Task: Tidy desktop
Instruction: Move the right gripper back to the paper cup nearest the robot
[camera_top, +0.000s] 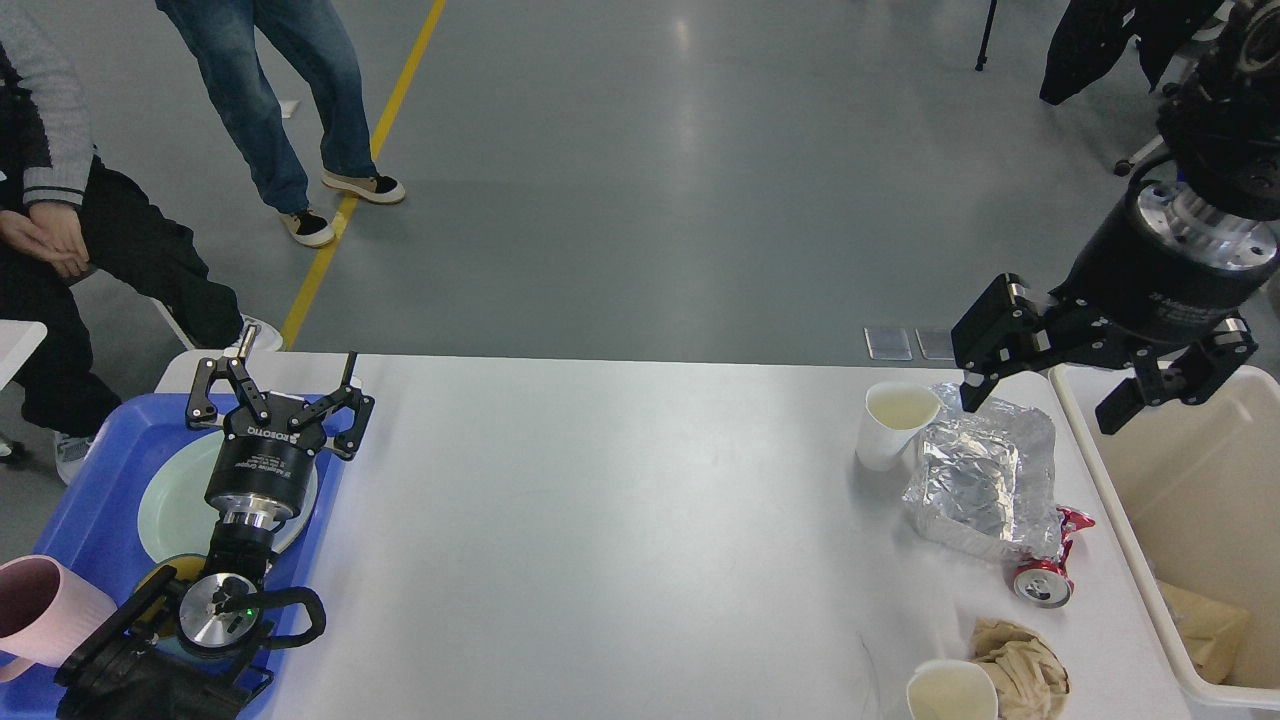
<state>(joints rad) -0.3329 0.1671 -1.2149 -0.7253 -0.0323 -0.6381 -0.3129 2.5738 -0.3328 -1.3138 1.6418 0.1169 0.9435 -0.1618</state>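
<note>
The white desktop (620, 520) fills the lower view. On its right side stand a white paper cup (893, 425), a crumpled foil tray (985, 480), a crushed red can (1048, 572), a brown crumpled napkin (1020, 665) and a second paper cup (952, 692). My right gripper (1045, 400) is open and empty, hanging above the foil tray and the bin's rim. My left gripper (275, 385) is open and empty, over the far end of the blue tray (95, 470).
The blue tray holds a pale green plate (175, 505) and a pink mug (45, 610). A cream bin (1200, 500) stands at the table's right edge with brown paper inside. Two people (90, 230) are beyond the table's far left corner.
</note>
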